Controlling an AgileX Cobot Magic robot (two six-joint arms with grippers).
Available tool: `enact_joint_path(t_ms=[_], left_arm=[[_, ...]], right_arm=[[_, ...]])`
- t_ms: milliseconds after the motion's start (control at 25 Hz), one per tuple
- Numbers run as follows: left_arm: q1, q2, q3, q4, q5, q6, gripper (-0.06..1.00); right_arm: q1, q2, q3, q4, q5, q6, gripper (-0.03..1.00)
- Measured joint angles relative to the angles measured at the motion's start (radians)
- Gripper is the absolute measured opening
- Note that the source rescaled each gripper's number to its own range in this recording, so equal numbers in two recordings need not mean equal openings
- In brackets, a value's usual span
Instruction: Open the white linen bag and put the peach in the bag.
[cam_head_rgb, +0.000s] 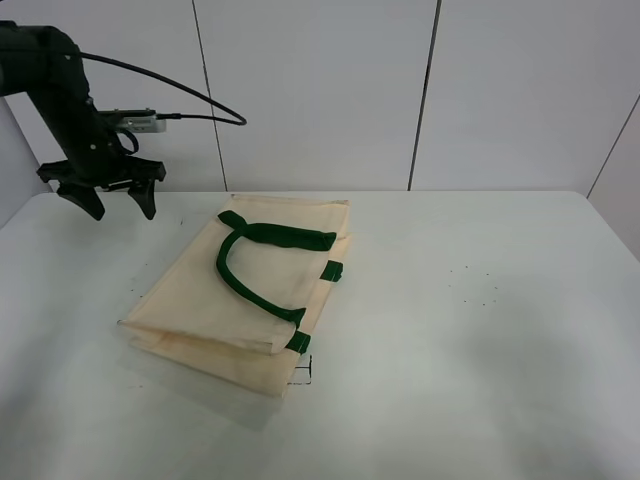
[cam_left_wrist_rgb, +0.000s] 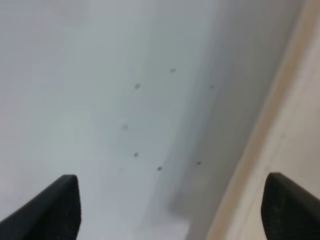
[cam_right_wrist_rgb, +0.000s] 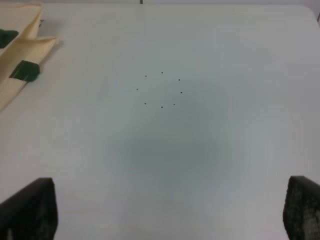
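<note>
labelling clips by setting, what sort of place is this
Probably a lab or robot test cell, not a home: a bare white table, plain white panelled walls, and a black robot arm's left end effector hovering near a white linen bag.

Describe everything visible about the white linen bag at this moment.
The white linen bag is cream cloth, lying flat and folded on the white table, left of centre. Dark green strap handles rest looped on its upper face, with small green tabs at their ends along its right edge. Its mouth looks closed. Neither gripper touches it: the left gripper hangs open, above the table's far left corner. No peach shows.
</note>
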Motion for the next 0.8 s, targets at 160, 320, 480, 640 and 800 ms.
enact_joint_path(t_ms=[160,320,480,640,800], left_arm=[[0.006,-0.001,-0.001,-0.017,0.048,0.002,1.0],[0.006,-0.043,0.04,-0.024,0.048,0.004,1.0],[0.006,-0.17,0.172,-0.024,0.048,0.005,1.0],[0.006,-0.371,0.376,-0.022,0.048,0.006,1.0],[0.006,-0.621,0.613,0.003,0.048,0.008,1.0]], right_arm=[[0.0,0.0,0.0,0.0,0.0,0.0,1.0],[0.0,0.0,0.0,0.0,0.0,0.0,1.0],[0.0,0.0,0.0,0.0,0.0,0.0,1.0],[0.0,0.0,0.0,0.0,0.0,0.0,1.0],[0.0,0.0,0.0,0.0,0.0,0.0,1.0]])
